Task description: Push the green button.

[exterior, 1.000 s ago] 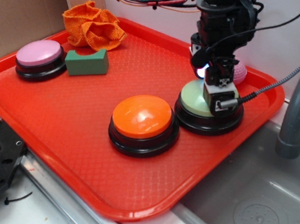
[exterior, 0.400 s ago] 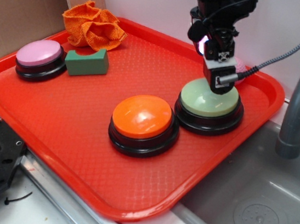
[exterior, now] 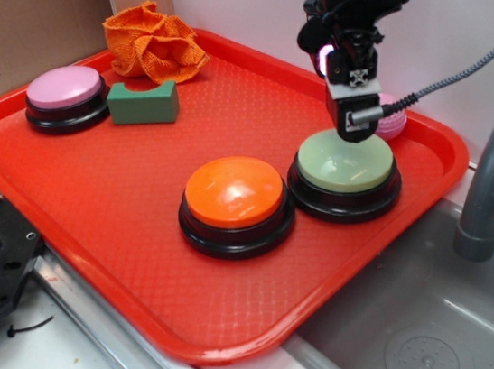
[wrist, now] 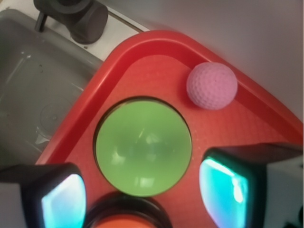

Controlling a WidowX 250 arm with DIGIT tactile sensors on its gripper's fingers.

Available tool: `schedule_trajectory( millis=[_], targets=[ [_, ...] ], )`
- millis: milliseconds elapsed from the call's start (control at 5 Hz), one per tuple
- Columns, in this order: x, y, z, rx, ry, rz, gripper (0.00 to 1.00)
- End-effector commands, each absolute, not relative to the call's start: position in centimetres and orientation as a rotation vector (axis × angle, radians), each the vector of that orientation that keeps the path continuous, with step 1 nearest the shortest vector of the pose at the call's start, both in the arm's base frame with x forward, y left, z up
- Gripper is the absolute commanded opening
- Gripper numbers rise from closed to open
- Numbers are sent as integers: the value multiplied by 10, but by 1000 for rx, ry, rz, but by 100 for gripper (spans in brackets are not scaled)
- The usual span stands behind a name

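Green button (exterior: 344,164) is sat at red tray (exterior: 91,191) rt corner, beside orange button (exterior: 233,192). Rigid smooth dome w/ sprung travel; best pressed top-centre. Gripper (exterior: 355,126) held just above, jaws apart, nothing gripped.

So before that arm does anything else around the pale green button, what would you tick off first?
1. Gripper off the green button: ok, the exterior view shows it raised above the dome's back edge.
2. Gripper empty: ok, the wrist view shows nothing between its fingers.
3. Green button unobstructed: ok, its dome shows whole in the wrist view.
4. Pink ball clear of the button: ok, a strip of red tray separates them.
5. Orange button out of the way: ok, beside the green one, not overlapping.
6. Whether the press registered: cannot tell.
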State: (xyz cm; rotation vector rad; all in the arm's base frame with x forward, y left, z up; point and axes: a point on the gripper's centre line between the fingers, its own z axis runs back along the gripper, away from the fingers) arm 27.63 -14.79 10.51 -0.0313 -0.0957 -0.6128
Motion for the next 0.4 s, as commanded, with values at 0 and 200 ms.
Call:
schedule_trajectory(
  millis=[0, 200],
  targets=[
    [269, -153, 130, -29, -147, -607, 100],
    [265, -154, 135, -26, -164, -606, 100]
  ],
)
